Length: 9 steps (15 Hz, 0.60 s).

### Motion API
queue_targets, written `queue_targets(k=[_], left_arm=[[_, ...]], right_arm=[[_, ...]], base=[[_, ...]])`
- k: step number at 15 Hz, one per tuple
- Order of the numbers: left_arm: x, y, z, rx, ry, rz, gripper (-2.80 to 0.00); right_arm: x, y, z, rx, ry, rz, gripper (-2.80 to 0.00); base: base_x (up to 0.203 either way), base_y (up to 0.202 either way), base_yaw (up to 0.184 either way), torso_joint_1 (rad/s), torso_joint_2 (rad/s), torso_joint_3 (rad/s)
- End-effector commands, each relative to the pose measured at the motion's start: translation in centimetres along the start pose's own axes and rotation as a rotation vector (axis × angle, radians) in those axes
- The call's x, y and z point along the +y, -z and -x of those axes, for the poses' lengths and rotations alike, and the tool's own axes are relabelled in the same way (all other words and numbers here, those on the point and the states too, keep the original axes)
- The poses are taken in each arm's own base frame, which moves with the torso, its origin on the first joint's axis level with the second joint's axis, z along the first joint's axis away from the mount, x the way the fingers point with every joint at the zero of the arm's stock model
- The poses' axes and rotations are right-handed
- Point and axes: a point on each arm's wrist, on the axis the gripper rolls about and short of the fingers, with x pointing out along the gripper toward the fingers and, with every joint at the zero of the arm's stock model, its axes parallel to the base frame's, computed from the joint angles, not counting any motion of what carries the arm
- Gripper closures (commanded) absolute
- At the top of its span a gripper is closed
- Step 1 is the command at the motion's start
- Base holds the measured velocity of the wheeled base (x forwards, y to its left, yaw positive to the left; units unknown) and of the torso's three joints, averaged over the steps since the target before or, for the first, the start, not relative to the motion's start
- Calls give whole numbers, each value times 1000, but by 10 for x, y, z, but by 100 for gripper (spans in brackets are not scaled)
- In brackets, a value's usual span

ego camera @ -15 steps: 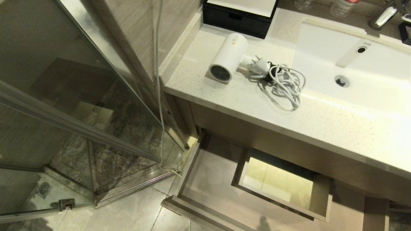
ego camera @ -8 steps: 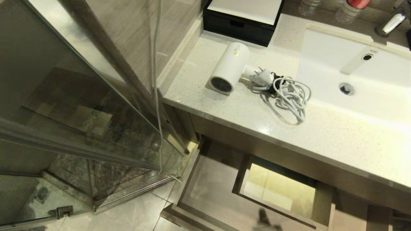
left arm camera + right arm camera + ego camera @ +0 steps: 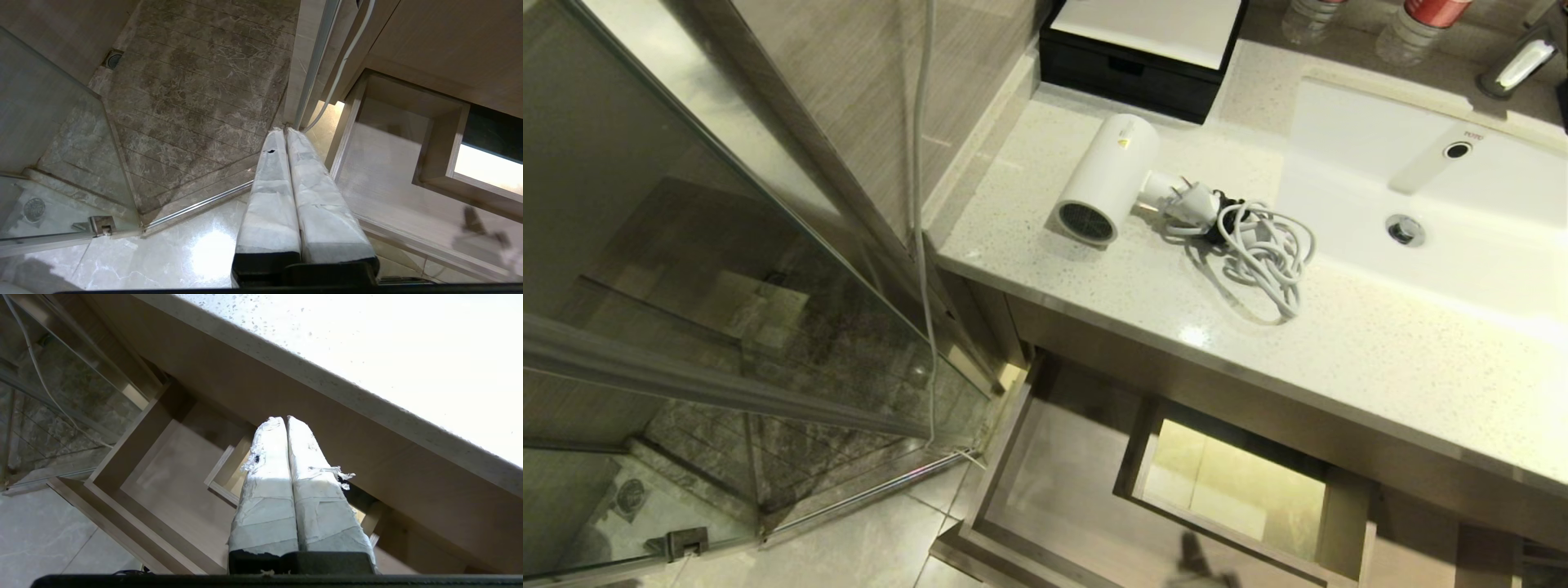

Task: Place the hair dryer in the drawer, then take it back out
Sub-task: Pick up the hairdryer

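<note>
The head view has tilted up over the vanity counter (image 3: 1339, 359), so the hair dryer (image 3: 1104, 178) (smooth white cylinder, grilled end, looped cord) only seems lower, lying untouched near the counter's left edge. The wood-grain drawer (image 3: 1054, 482) stands open below; the left gripper (image 3: 286, 132) and right gripper (image 3: 285, 420), tape-wrapped, are pressed together, empty.

A black box with a white lid (image 3: 1137, 45) sits on the speckled stone countertop (image 3: 1339, 343) beside a white sink (image 3: 1486, 220); a glass shower door (image 3: 686, 269) stands alongside.

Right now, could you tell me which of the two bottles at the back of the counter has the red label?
The bottle nearer the tap; the other bottle is plain clear.
</note>
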Motion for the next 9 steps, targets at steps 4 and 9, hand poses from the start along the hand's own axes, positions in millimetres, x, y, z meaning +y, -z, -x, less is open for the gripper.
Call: queue_targets(k=[4,9], left_arm=[[0,0,0,2,0,0,0],[0,0,0,2,0,0,0]], right_arm=[[0,-7,6,-59,-14,10,0],[-13,-161,55,-176,-65,16,0]], base=[[0,0,0,0,0,0],[0,0,0,0,0,0]])
